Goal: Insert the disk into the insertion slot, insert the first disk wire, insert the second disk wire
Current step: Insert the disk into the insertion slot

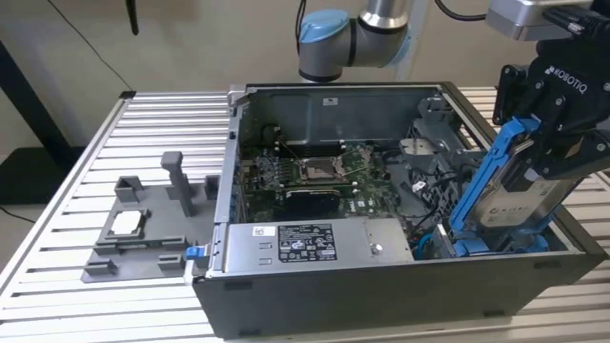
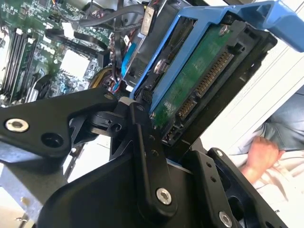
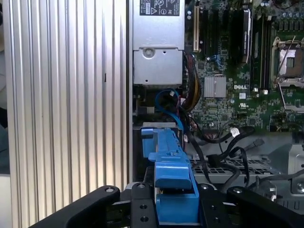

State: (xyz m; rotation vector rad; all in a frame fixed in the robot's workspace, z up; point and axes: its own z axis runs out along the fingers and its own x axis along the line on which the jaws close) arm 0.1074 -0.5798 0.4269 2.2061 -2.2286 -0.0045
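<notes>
1. Exterior view. My claw [image 1: 553, 161] hangs over one corner of the open computer case [image 1: 286, 300]. It carries the disk [image 1: 515, 204] steeply tilted, white label outward, with the blue carrier frame [image 1: 486, 164] along its edge. The disk's lower end reaches down to the insertion slot [image 1: 446, 243], directly below my claw. I cannot tell whether it has entered.
2. Second wrist view. The disk's other face [image 2: 199, 80] appears here, with a green circuit board and a row of connector pins. A person's hand [image 2: 259, 152] lies outside the case, well apart from my claw.
3. First wrist view. The carrier frame [image 3: 173, 175] is seen edge-on between my fingers [image 3: 137, 204]. Farther out from my claw lie the power-supply box [image 3: 156, 47] and the motherboard [image 3: 237, 71].
4. Claw state. My fingers stand only as far apart as the disk is thick, clamped on its upper end across the carrier.
</notes>
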